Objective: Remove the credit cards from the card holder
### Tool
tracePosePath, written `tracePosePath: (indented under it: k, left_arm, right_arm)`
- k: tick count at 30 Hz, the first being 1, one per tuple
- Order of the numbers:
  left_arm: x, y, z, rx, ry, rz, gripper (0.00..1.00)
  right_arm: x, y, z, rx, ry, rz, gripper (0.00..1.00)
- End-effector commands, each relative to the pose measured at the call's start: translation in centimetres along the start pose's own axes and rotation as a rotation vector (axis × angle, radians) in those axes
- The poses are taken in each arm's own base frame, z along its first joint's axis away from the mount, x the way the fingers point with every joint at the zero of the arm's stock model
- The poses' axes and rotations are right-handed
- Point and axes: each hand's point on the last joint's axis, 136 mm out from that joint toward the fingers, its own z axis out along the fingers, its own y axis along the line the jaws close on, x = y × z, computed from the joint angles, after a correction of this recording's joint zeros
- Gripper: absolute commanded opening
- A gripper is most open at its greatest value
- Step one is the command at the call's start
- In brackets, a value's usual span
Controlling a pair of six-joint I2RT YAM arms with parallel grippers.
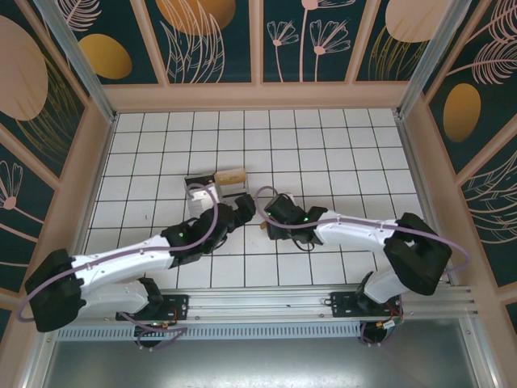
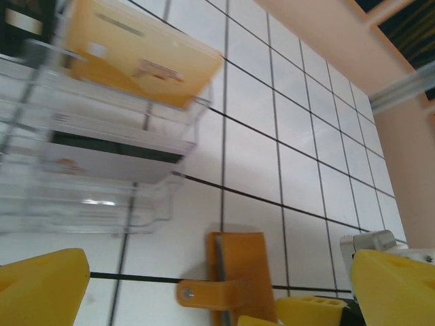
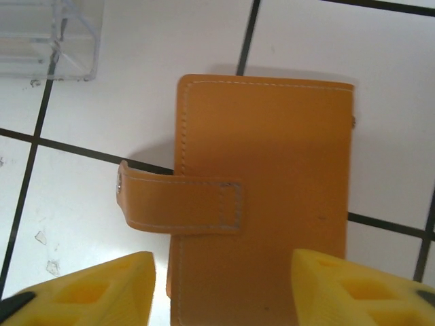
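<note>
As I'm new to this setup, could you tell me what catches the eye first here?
The orange-brown card holder lies folded shut on the white tiles mid-table, under the open right gripper. Nearby, a clear tray holds an orange card.

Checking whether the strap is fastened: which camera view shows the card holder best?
Right wrist: the card holder lies closed, face-on, with its front and strap sharp. The left wrist view catches part of it, with the strap tab, at the frame's bottom; the top external view shows barely a sliver of it.
</note>
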Motion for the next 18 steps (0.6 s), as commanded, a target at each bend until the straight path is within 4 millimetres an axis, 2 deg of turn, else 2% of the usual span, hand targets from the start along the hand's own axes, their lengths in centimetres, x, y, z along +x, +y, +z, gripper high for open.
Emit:
tracePosePath:
  k: [1,7,12,18]
  left_arm:
    - [-1.4,3.3,-1.1,-0.089,-0.078,-0.008,0.99]
    - [-2.2,4.1,-2.1,-0.079,-0.109,-0.037,0.99]
    - [-2.1,4.3,-2.0,-0.086,-0.105,-0.033,0.99]
    - [-2.1,4.0,-2.0,-0.078,-0.101,-0.032,0.99]
  right_arm:
    - [-0.7,0.1,0.3,0.069,-0.012,-0.039,0.59]
    - [0.0,-0.6,1.4,0.171,0.026,-0.072,0.60]
    - [0.0,-0.9,1.2,0.198,0.024,-0.075,0.60]
    - [0.8,0.0,0.9,0.206,0.035,-0.115,0.61]
